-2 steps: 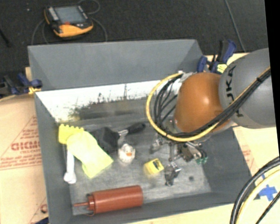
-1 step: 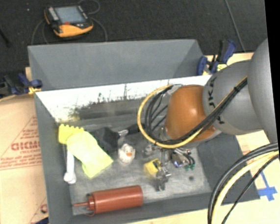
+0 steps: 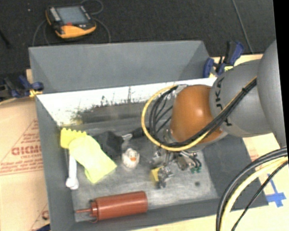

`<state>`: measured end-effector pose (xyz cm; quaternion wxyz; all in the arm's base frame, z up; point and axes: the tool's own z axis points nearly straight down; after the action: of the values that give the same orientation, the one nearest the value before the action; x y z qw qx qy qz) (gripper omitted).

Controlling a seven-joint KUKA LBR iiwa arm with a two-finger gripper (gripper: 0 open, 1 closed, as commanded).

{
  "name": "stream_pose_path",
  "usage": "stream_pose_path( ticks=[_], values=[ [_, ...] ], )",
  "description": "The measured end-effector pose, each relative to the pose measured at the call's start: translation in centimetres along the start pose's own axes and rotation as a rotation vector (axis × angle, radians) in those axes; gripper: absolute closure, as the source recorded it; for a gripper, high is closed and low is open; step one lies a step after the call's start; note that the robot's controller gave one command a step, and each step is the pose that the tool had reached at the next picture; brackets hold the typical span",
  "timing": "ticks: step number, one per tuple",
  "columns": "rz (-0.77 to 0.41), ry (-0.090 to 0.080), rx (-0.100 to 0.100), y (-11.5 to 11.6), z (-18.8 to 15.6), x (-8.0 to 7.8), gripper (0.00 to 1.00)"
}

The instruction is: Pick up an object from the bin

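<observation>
- Down in the grey metal bin [image 3: 119, 64], right of centre, close over the floor: jaws, beneath the arm's orange wrist cover [image 3: 190, 113] and its looped cables [image 3: 153, 122].
- Apart or together: cannot tell, too much hidden by the wrist and clutter around the jaws.
- Right at the jaws, on their left edge: a small yellow piece [image 3: 154, 175], low on the bin floor; clamped or merely beside, cannot tell.
- Just right of the jaws: a tiny green bit [image 3: 194, 170].
- Left of the jaws, near but apart: a small round white-and-orange thing [image 3: 131, 158], with a dark lump [image 3: 109, 141] up and to its left.
- Further left: a pale yellow floppy thing [image 3: 87, 156] with a white stick [image 3: 71, 172] lying along its left side.
- Along the front wall: a red-brown squeeze bottle [image 3: 117, 205] lying flat, nozzle toward the left, well apart from the jaws.
</observation>
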<state>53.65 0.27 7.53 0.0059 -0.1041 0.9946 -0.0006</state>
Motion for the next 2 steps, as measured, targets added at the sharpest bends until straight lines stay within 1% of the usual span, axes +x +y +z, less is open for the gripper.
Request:
stream_pose_path(
  ticks=[2],
  values=[
    [0.000,0.001,0.000,-0.02,-0.07,-0.03,1.00]
  ],
)
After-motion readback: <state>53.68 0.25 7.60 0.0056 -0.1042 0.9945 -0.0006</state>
